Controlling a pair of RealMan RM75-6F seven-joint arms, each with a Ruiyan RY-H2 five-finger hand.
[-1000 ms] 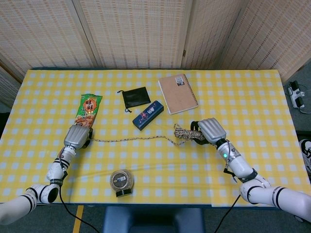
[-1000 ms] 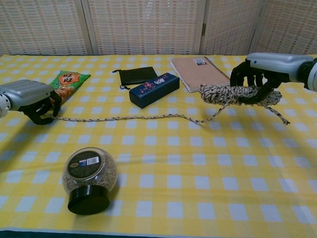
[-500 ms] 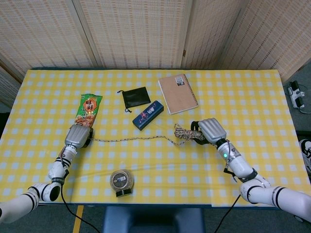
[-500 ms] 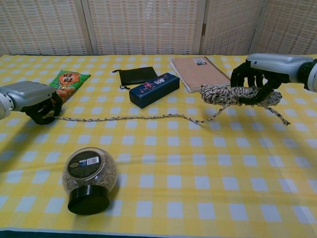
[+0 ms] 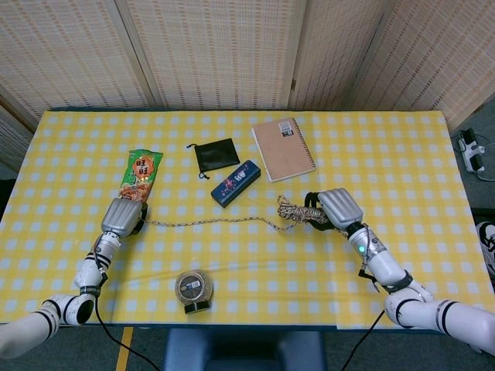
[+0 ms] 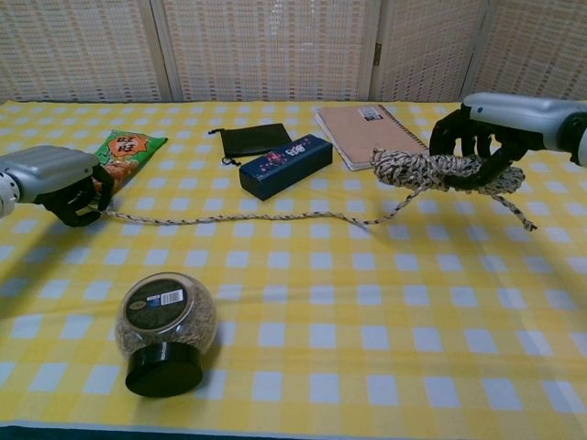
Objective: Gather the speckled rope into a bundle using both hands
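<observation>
The speckled rope [image 5: 209, 222] [image 6: 238, 219] runs in a long strand across the yellow checked table. My left hand [image 5: 121, 216] [image 6: 64, 181] grips its left end beside the snack bag. My right hand [image 5: 335, 208] [image 6: 491, 137] holds the coiled part of the rope [image 5: 291, 210] [image 6: 422, 171] just above the cloth, with a loose tail [image 6: 514, 210] hanging off to the right.
A green snack bag [image 5: 141, 173] lies close behind my left hand. A black pouch [image 5: 215, 155], a blue box [image 5: 235, 183] and a tan notebook [image 5: 283, 148] sit behind the rope. A round jar [image 5: 193, 290] [image 6: 164, 331] stands near the front edge.
My right hand has stayed almost in place with the coil. My left hand has edged up, the strand still slack.
</observation>
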